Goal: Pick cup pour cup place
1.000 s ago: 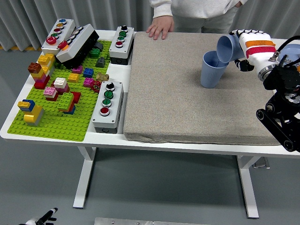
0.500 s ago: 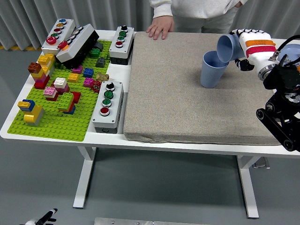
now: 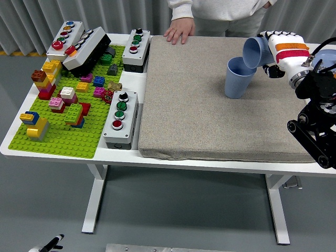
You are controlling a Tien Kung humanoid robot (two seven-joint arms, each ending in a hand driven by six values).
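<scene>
A blue cup (image 3: 238, 77) stands upright on the grey mat (image 3: 210, 105), toward its far right. Just above its rim hangs a second blue cup (image 3: 254, 52), tipped on its side with its mouth pointing down and left at the standing cup. My right hand (image 3: 273, 50), white with an orange band, is shut on this tilted cup, and its black arm comes in from the right edge. Nothing can be seen inside either cup. My left hand shows only as fingertips (image 3: 50, 243) at the bottom left, below the table.
A person stands at the far side with one hand (image 3: 179, 32) flat on the mat's far edge. On the left lie a green baseplate (image 3: 63, 142) with several coloured bricks and three grey button boxes (image 3: 121, 118), plus a black box (image 3: 88, 50).
The tilted cup and my right hand have stayed still. The fingertips at the bottom left have shifted slightly. Nothing else has moved.
</scene>
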